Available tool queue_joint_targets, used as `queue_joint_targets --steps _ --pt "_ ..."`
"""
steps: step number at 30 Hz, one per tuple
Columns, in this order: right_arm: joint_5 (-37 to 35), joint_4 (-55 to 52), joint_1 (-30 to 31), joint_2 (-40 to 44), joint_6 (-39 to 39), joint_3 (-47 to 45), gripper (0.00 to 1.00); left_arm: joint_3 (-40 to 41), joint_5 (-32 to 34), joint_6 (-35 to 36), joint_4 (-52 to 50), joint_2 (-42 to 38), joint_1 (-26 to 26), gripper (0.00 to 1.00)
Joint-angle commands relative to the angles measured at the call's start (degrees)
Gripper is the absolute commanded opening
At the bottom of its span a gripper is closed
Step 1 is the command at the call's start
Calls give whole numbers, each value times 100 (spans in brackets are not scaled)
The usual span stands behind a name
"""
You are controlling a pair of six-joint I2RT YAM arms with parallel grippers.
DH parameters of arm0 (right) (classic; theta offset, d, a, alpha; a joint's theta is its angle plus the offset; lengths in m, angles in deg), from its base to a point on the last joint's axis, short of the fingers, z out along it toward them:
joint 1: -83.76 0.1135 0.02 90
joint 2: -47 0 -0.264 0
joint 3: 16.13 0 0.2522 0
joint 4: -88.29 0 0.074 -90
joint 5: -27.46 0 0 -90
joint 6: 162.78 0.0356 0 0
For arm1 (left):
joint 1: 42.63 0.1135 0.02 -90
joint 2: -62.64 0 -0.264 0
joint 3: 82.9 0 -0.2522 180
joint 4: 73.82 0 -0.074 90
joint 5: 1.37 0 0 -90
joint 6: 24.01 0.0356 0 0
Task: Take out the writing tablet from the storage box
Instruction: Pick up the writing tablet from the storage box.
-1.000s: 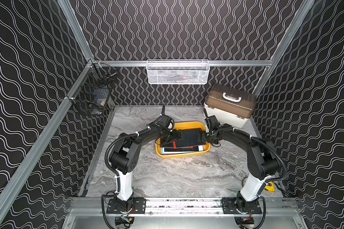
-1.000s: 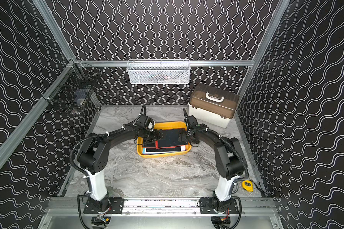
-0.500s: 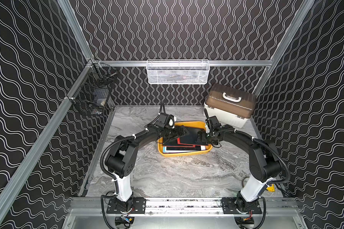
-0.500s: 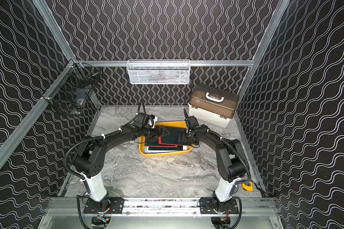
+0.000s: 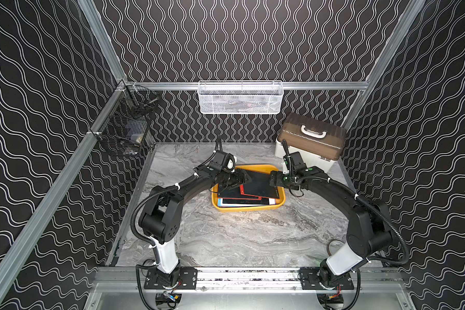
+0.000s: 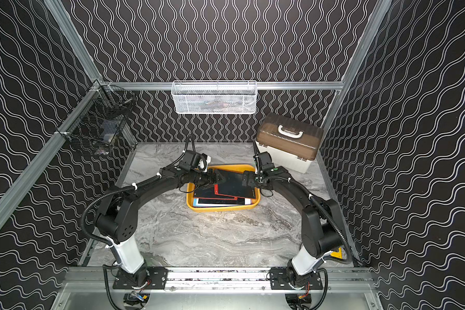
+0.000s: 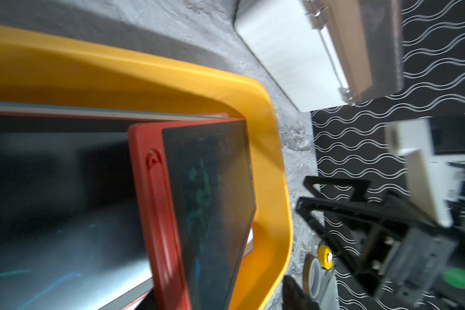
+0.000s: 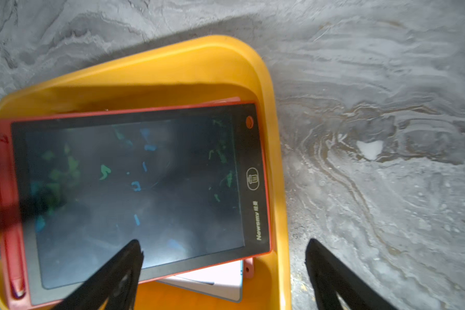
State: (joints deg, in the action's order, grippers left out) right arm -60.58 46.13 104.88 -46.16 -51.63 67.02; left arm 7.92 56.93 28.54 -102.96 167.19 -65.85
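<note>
Reaching from the left, the left gripper [image 5: 247, 178] meets the stylus edge of the glossy red-framed writing tablet [image 5: 262, 185]; clamped or not, I cannot tell. The flat slab lies long-axis left-to-right atop other tablets [image 5: 246, 201] in the rounded yellow plastic storage box [image 5: 249, 209]. The right gripper [image 8: 222, 241] gapes wide over its button end.

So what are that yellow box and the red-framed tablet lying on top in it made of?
The storage box looks like moulded plastic: even yellow, smooth, slightly glossy, rounded corners. The writing tablet seems to have a red plastic frame around a dark glossy screen that shows reflections; plastic or glass, I cannot tell.
</note>
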Motion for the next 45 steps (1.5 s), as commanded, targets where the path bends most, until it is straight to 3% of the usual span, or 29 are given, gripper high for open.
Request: queue_joint_targets --steps 1,8,21,39,45 --pt "-111 -60 -68 135 -184 -83 96 -99 98 386 -482 36 -7 64" --pt "-212 -9 -137 393 -271 -265 97 -434 -18 1044 -1184 70 -6 57" --pt "-94 -10 -161 545 138 -271 97 115 184 346 -361 -169 -7 42" --pt "119 -139 -289 778 310 -198 97 -16 -79 -47 -39 -39 -7 12" --pt "599 -54 -561 1015 428 -232 97 -230 -183 -43 -420 -369 20 0"
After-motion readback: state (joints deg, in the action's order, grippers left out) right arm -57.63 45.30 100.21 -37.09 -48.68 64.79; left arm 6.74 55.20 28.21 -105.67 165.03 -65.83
